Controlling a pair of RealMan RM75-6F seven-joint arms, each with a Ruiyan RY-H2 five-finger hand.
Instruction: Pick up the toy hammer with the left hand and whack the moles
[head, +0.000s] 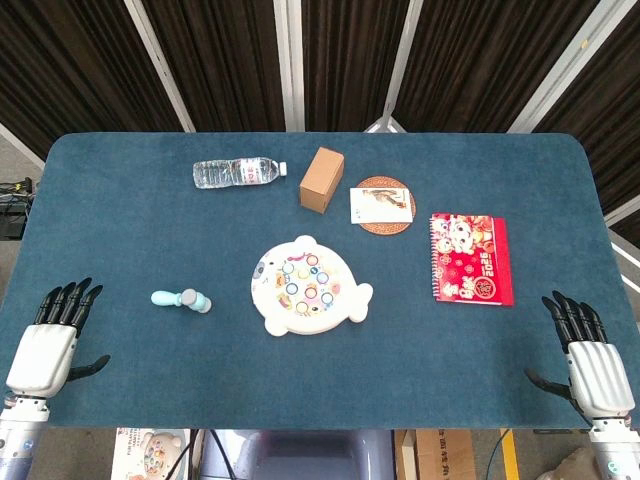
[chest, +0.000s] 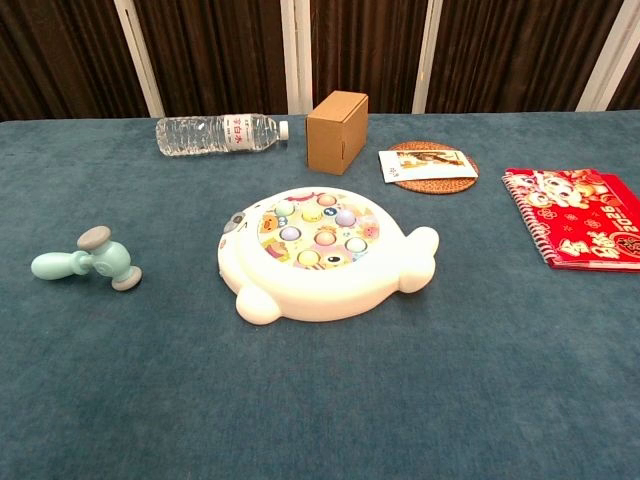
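The toy hammer (chest: 87, 259) is lying on its side on the blue cloth, pale mint handle pointing left, grey faces capping its short head, well to the left of the whack-a-mole toy (chest: 322, 252). That toy is sitting mid-table, a cream seal-shaped body with pastel moles (chest: 320, 230) dotting its round top.

The head view is showing both hands at the near table corners, which the chest view is missing altogether. The left hand (head: 48, 345) is hovering palm down, black fingers straight and slightly apart, holding nothing; the right hand (head: 592, 358) is mirroring it, fingers spread and empty. The chest view is giving the hammer's grey ends and the moles' colours more plainly.

Behind the toy, a water bottle (head: 238, 173) is lying on its side, a cardboard box (head: 321, 179) is standing beside it, a card is resting on a round woven coaster (head: 384, 206), and a red spiral notebook (head: 471, 259) is lying to the right. Dark curtains with pale poles are hanging behind the table (head: 130, 230).
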